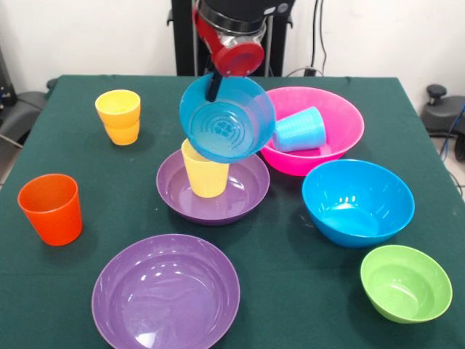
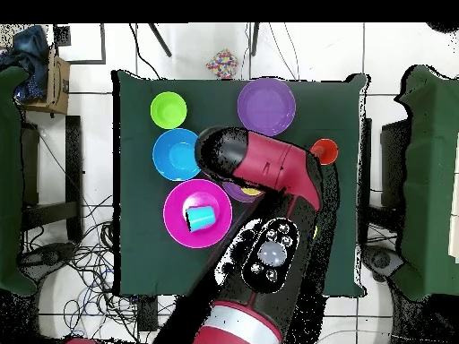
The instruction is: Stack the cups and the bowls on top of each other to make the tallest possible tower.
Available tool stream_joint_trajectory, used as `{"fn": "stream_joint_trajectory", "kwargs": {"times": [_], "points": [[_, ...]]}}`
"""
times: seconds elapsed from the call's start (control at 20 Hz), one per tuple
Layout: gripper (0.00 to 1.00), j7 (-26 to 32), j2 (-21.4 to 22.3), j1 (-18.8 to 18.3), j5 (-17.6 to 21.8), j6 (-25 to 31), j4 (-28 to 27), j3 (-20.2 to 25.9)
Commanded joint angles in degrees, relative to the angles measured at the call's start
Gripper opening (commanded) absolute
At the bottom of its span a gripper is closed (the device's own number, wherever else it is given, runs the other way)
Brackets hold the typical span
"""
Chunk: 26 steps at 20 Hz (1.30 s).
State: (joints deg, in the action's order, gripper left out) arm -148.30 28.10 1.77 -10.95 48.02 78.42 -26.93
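**Small blue bowl carried over the yellow cup**

My pincer (image 1: 212, 86) pinches the far rim of the small blue bowl (image 1: 227, 118), which hangs tilted, its hollow facing the front camera. I hold it by the rim because a bowl offers no other narrow edge to pinch. It hangs just above the pale yellow cup (image 1: 205, 173), which stands mouth-up in the farther purple bowl (image 1: 213, 189). That wide bowl makes a broad base and the cup's open rim a seat, so I judge this to be the tower, with the blue bowl as its next tier. The tilt must be levelled before release, or the bowl may slide off.

The rest waits apart on the worktop (image 1: 73, 269):
- nearer purple bowl (image 1: 166, 292)
- orange cup (image 1: 50, 209)
- two amber cups (image 1: 119, 116), nested
- big blue bowl (image 1: 357, 201)
- green bowl (image 1: 405, 283)
- pink bowl (image 1: 341, 120), with the light blue cup (image 1: 299, 130) on its side inside

From overhead my arm (image 2: 269, 166) hides the tower.
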Motion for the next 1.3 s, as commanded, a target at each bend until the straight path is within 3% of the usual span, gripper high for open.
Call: {"fn": "stream_joint_trajectory", "kwargs": {"times": [0.05, 0.8, 1.3], "points": [[0.00, 13.2, 1.5, -1.5, 6.3, -3.8, 5.5, 10.4], [0.00, 10.6, 2.6, -3.0, 11.3, -1.2, 4.7, 13.3], [0.00, 9.6, 3.5, -3.8, 12.6, -1.0, 5.1, 14.5]]}}
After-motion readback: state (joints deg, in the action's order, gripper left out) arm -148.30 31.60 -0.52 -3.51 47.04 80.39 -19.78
